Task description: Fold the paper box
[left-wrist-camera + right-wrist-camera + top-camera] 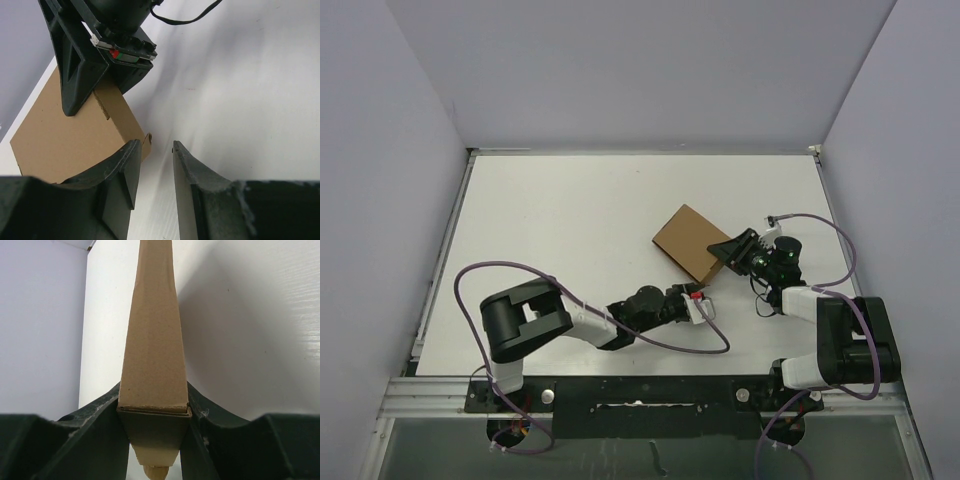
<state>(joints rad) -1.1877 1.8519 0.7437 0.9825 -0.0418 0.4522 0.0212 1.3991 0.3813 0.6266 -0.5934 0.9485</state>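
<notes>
Dark fingers of the right pincer fill the bottom of the right wrist view, clenched on the box. It is seen edge-on there, a narrow brown strip running away from the camera with one finger pressed to each flat face. From above, the box shows as a flat brown rectangle turned corner-on to the table edges. It sits right of the table's middle and about halfway between the near and far edges, well apart from the right edge. The right pincer grips it at the side facing the near right corner. Whether the box's far end rests on the table or hangs just above it cannot be told. The left arm lies low and stretched along the near part of the table. Its left pincer is just beside the box's nearest corner. In the left wrist view, the left pincer is released, with a narrow bare gap between its fingers and only white table showing through. One fingertip is close to the box corner, where a small flap sticks out, though contact cannot be judged. The box's visible faces are plain brown cardboard with a crease line. A small red and green tag sits on the right pincer's body, too small to read. Purple cable loops from the left arm.
</notes>
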